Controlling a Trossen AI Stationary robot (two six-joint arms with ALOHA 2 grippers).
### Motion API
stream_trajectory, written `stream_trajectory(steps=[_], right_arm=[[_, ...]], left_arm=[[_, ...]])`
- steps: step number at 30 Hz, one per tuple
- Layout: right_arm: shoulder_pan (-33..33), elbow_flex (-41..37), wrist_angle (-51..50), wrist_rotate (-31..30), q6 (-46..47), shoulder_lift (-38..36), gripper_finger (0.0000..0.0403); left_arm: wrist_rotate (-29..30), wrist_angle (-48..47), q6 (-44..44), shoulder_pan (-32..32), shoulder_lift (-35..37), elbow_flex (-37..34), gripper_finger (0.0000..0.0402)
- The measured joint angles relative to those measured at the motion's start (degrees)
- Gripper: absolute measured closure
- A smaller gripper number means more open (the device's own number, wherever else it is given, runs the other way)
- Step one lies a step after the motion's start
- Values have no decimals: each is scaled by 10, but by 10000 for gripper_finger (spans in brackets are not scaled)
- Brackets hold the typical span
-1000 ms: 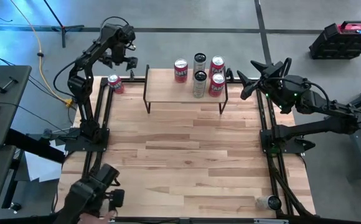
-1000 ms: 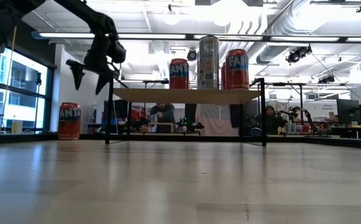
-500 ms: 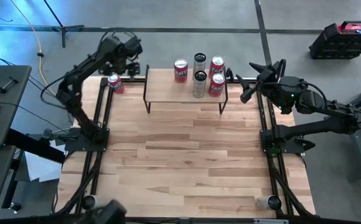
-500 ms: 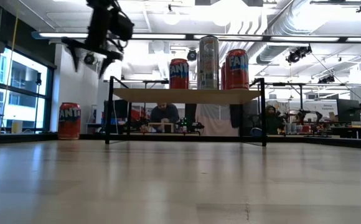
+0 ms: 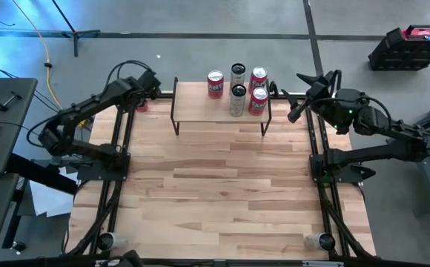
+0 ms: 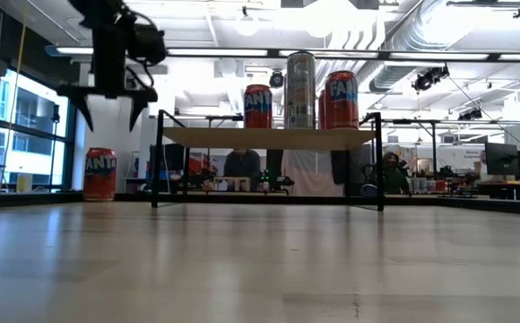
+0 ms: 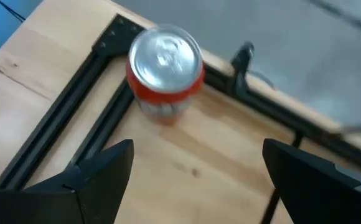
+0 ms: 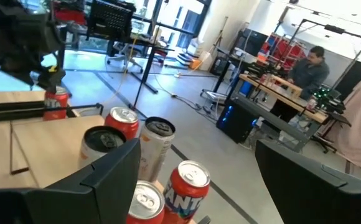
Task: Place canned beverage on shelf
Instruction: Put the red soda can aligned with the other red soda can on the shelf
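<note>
A red Fanta can [image 7: 165, 65] stands upright on the table's far left corner, left of the shelf [image 5: 221, 111]; in the high view my left arm hides most of it. My left gripper [image 6: 108, 100] hangs open above the can [image 6: 99, 173], pointing steeply down, its fingers [image 7: 99, 177] apart and clear of it. The shelf's plank [image 6: 269, 137] bears several upright cans [image 6: 300, 90]. My right gripper [image 5: 296, 96] waits open and level, high off the shelf's right end.
The black frame rails [image 7: 93, 112] run along the table's left and far edges, right beside the loose can. The shelf's thin black legs [image 6: 159, 161] stand just right of it. The bare wooden tabletop [image 5: 215, 193] spreads out in front of the shelf. People are at benches in the room behind [image 8: 308, 65].
My left arm has folded down and swung its gripper back from the table's far edge, up and then down again, until it hangs over the loose can. The wrist has rolled and tipped steeply downward. Its fingers have stayed open.
</note>
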State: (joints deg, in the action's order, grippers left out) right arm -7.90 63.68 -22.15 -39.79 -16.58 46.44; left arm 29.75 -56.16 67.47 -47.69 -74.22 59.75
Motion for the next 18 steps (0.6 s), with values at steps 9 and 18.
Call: stream_trajectory(steps=[9, 18], right_arm=[[-6, 0, 1, 3, 33, 1, 100], [-30, 0, 6, 4, 37, 12, 100]], left_arm=[[31, 39, 13, -38, -8, -31, 53], [28, 44, -17, -53, -14, -31, 53]])
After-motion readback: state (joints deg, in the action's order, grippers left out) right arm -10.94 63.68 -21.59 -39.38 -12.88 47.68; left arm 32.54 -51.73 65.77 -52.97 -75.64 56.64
